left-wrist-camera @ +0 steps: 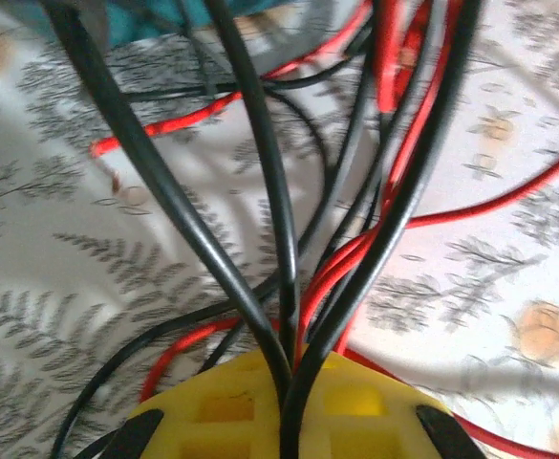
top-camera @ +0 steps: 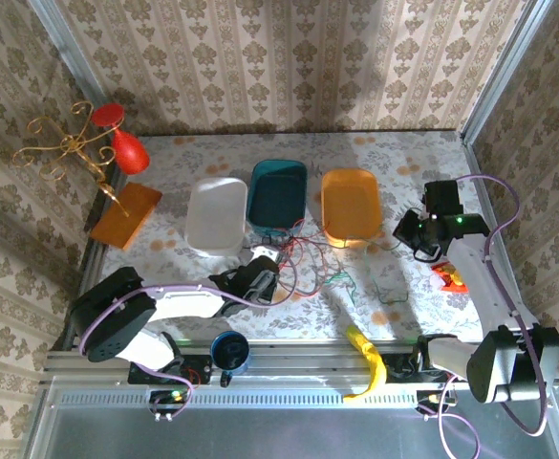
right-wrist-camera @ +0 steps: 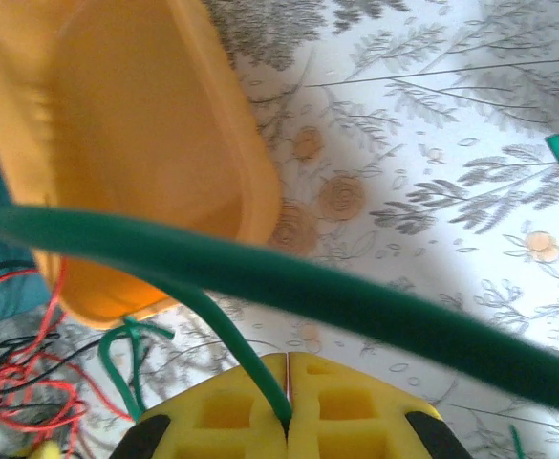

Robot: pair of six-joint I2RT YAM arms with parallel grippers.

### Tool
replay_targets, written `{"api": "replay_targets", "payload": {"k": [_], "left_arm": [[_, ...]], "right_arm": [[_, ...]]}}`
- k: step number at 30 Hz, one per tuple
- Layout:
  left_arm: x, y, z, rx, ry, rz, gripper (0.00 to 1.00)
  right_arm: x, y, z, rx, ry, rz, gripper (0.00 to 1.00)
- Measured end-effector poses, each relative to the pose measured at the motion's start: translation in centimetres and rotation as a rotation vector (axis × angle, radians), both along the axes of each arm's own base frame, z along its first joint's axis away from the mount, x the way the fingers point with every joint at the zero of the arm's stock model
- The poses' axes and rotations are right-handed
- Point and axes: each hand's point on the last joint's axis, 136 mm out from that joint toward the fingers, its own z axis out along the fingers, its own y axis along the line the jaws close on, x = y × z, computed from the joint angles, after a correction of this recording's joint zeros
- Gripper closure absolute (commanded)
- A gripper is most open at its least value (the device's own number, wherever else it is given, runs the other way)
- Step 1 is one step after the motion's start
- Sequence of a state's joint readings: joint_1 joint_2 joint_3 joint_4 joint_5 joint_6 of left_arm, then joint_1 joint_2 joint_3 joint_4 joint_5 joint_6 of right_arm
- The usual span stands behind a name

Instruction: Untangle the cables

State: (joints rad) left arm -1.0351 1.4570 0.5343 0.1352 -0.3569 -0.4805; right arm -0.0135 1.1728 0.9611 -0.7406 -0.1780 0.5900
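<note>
Well, starting on my left, my left jaws are closed on a bundle of black cables [left-wrist-camera: 164, 201] and red cables [left-wrist-camera: 398, 143]. Several strands run together into the seam between my yellow pads [left-wrist-camera: 212, 411]. From above, that knot [top-camera: 290, 258] lies on the bench [top-camera: 394, 158] just in front of the white tub [top-camera: 217, 215] and the teal tub [top-camera: 279, 191], with loops spilling rightwards. Further right, the green cable [right-wrist-camera: 260, 277] trails over the bench in thin loops below the orange tub [right-wrist-camera: 136, 143]. My right jaws are shut on one green strand, which rises out of the seam and sweeps across the wrist view above the bench.

I judge the step in hand to be the parting: each side holds its own colour, and the green looks not yet clear of the red and black. Next I would draw the two grips apart slowly, watching that the green slides through the loops rather than tightening them. With so many strands in my left jaws, the whole clump may drag along.
</note>
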Motion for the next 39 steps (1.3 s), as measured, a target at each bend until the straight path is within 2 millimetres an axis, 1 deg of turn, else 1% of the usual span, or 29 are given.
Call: {"api": "replay_targets", "payload": {"k": [2, 3, 5, 6, 7, 8, 10, 12, 14, 16, 18, 21, 23, 24, 26, 28, 30, 31, 33, 36, 39], "left_arm": [[-0.7, -1.5, 0.7, 0.004, -0.015, -0.07, 0.99], [-0.9, -2.2, 1.1, -0.002, -0.02, -0.1, 0.9], [-1.5, -4.2, 2.3, -0.038, -0.028, -0.179, 0.58], [-1.7, -4.9, 3.0, -0.064, -0.033, -0.206, 0.47], [-1.9, -5.8, 3.8, -0.097, -0.039, -0.236, 0.39], [-2.0, -6.5, 4.7, -0.131, -0.045, -0.264, 0.34], [-2.3, -7.7, 6.4, -0.186, -0.062, -0.312, 0.29], [-2.4, -8.7, 8.1, -0.229, -0.08, -0.345, 0.27], [-2.3, -9.6, 9.6, -0.26, -0.097, -0.367, 0.27], [-2.1, -10.0, 10.4, -0.274, -0.113, -0.373, 0.27], [-2.0, -10.0, 10.4, -0.274, -0.116, -0.37, 0.27], [-1.4, -9.5, 10.3, -0.266, -0.119, -0.336, 0.27], [-0.8, -8.7, 10.0, -0.254, -0.125, -0.282, 0.26], [-0.4, -8.1, 9.8, -0.243, -0.129, -0.247, 0.26], [0.2, -6.8, 9.7, -0.231, -0.141, -0.183, 0.26], [0.5, -5.4, 9.9, -0.226, -0.158, -0.124, 0.25], [0.7, -4.4, 10.3, -0.228, -0.173, -0.083, 0.25], [0.8, -3.9, 10.5, -0.231, -0.181, -0.065, 0.25], [0.9, -3.3, 11.0, -0.239, -0.193, -0.043, 0.25], [0.9, -2.6, 11.7, -0.254, -0.207, -0.017, 0.24], [0.9, -2.0, 11.9, -0.252, -0.213, -0.004, 0.24]], "right_arm": [[0.6, 1.2, 0.8, 0.037, -0.044, 0.045, 1.0], [0.8, 1.8, 1.2, 0.051, -0.064, 0.068, 1.0], [1.1, 3.5, 2.1, 0.081, -0.11, 0.132, 1.0], [1.1, 4.3, 2.6, 0.093, -0.13, 0.161, 1.0], [1.1, 5.3, 3.2, 0.102, -0.156, 0.199, 1.0], [1.1, 6.3, 3.8, 0.111, -0.185, 0.235, 1.0], [1.0, 7.7, 5.1, 0.119, -0.241, 0.287, 1.0], [1.1, 8.8, 6.6, 0.135, -0.316, 0.322, 1.0], [1.2, 9.0, 8.1, 0.15, -0.396, 0.321, 1.0], [1.3, 9.0, 9.6, 0.155, -0.461, 0.312, 1.0], [1.8, 8.5, 11.0, 0.142, -0.522, 0.282, 1.0], [2.8, 7.4, 12.1, 0.095, -0.551, 0.226, 1.0], [4.3, 6.9, 12.6, 0.059, -0.542, 0.19, 1.0], [5.4, 6.7, 12.7, 0.041, -0.534, 0.173, 1.0], [7.5, 6.4, 12.4, 0.012, -0.506, 0.148, 1.0], [9.7, 6.3, 11.0, -0.019, -0.457, 0.128, 1.0], [11.6, 6.3, 8.7, -0.047, -0.384, 0.121, 1.0], [12.6, 6.4, 7.3, -0.076, -0.34, 0.123, 1.0], [14.2, 6.7, 4.8, -0.136, -0.267, 0.14, 1.0], [15.6, 8.4, 1.4, -0.227, -0.166, 0.225, 1.0], [15.9, 10.7, -1.3, -0.293, -0.076, 0.336, 1.0]]}}
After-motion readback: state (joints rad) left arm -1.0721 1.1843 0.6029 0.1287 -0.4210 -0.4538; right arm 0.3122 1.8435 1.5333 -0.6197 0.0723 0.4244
